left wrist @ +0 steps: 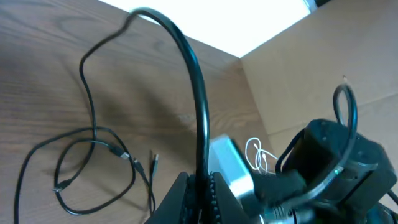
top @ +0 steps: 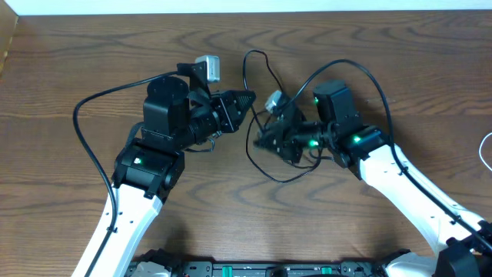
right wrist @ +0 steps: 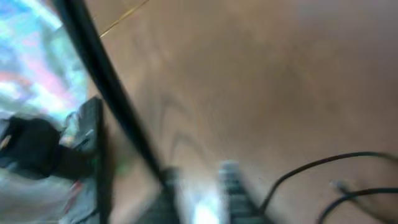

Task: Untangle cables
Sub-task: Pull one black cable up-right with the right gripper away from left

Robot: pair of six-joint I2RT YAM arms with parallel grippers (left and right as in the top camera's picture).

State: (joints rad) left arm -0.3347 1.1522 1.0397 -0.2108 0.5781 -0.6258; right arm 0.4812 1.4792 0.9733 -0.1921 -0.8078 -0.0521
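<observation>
— Where is the black cable (top: pixel 270 178)?

— On the wooden table (top: pixel 61 46), in loose loops between the two arms, with one stretch lifted off the wood. From the left wrist it shows as a thin dark strand rising from the loops, arching over, and coming down into the left gripper (left wrist: pixel 200 196). It looks thick there only because it is close to the lens.

— So the left gripper has hold of it?

— Yes. Its fingers are closed on the strand, which disappears between them. The small plug ends (left wrist: pixel 153 163) lie flat on the table, just beside the loops.

— And the right gripper (top: pixel 261 141)?

— From above it sits well above the middle of the tangle, with cable curving around it on the near side. Its own camera is badly blurred, but the fingers (right wrist: pixel 233 186) stand apart with a bright gap between them, and nothing can be made out in that gap. A dark strand slants down toward the other finger, and whether it touches cannot be told.

— The white cable (left wrist: pixel 256 154)?

— A small pale coil, slender like the black one. It lies well apart from both grippers, out past the right arm.
</observation>
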